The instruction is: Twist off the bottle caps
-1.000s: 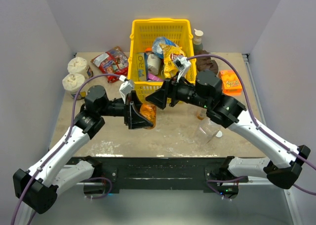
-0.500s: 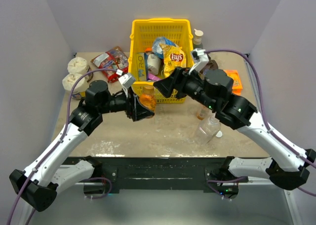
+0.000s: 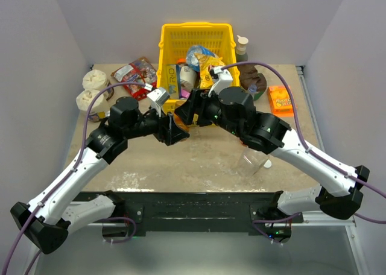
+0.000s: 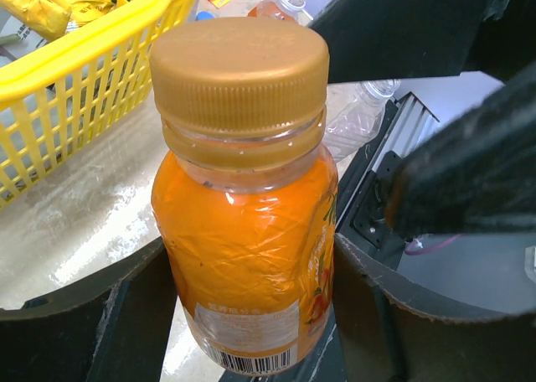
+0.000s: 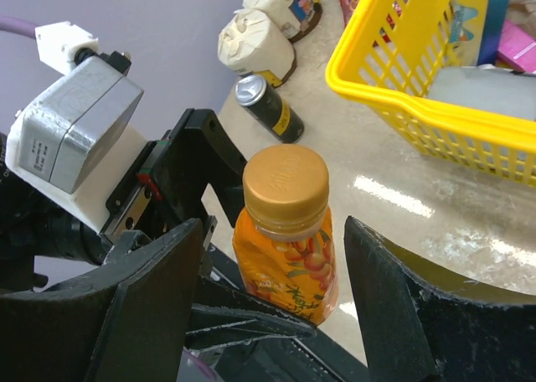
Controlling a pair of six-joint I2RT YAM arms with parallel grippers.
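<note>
One small orange juice bottle (image 4: 243, 256), gold cap (image 4: 239, 59) screwed on, clamped at the body between the jaws of the left gripper (image 4: 251, 315), aloft over the desk's middle, just in front of the yellow basket (image 3: 166, 34) at the far edge. Right gripper (image 5: 272, 240) spread wide, one finger either side of the cap, touching neither side.

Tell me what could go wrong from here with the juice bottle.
1. The right gripper has its fingers open either side of the gold cap, not touching it; closing off-centre could tilt the juice bottle.
2. The left gripper holds only the slick wrapped body, so the bottle might spin with the cap.
</note>
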